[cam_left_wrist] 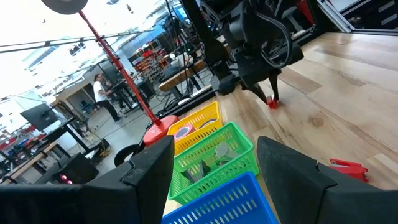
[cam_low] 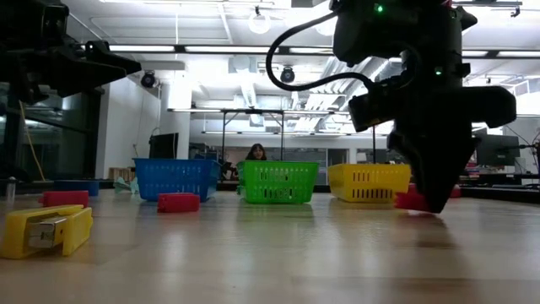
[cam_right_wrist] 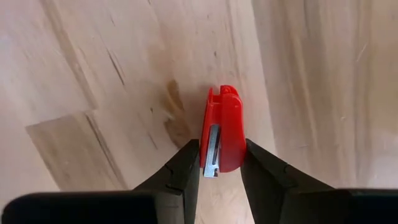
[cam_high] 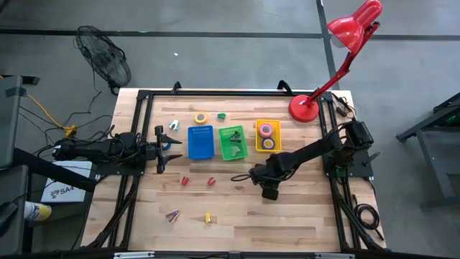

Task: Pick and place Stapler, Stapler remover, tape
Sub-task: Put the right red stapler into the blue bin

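My right gripper points down at the middle of the table and is shut on a small red stapler. The same stapler shows red at its fingertips in the low view and the left wrist view. My left gripper waits open at the table's left side, level above the wood and touching nothing. Two tape rolls lie in the yellow bin. A yellow tape roll and a stapler remover lie on the wood behind the blue bin. My right gripper pinches the red stapler between its two fingers, which sit on the long sides near one end. The fingers come from above, pointing down, and lie across the stapler. The stapler lies flat, level with the table top; whether it rests on the wood I cannot tell.
Blue, green and yellow bins stand in a row across the table's far half. Two red staplers, a pink one and a yellow one lie nearer. A red desk lamp stands at the far right corner.
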Tool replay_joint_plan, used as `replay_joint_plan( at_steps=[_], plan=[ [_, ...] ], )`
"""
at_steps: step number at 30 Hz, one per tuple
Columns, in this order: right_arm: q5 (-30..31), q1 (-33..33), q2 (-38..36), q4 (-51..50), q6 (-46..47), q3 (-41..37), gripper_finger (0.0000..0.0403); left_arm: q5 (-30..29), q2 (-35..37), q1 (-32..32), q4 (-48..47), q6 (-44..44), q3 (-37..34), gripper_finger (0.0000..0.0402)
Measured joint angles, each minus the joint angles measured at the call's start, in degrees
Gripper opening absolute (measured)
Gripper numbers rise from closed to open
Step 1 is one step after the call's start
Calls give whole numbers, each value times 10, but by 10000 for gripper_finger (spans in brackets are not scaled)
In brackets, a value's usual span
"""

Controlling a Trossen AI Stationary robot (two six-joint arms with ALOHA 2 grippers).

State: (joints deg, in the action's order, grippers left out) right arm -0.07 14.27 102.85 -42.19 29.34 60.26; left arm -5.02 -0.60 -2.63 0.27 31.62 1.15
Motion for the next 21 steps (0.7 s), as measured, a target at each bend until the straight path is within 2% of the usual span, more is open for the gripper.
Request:
replay_joint_plan(
  at_steps=[14, 21],
  plan=[
    [22, -1, -1, 0, -38, 2, 96, 0, 0, 0, 0, 0, 0, 227],
    [38, -19, -1, -26, -58, 52, 96, 0, 0, 0, 0, 0, 0, 227]
  ],
)
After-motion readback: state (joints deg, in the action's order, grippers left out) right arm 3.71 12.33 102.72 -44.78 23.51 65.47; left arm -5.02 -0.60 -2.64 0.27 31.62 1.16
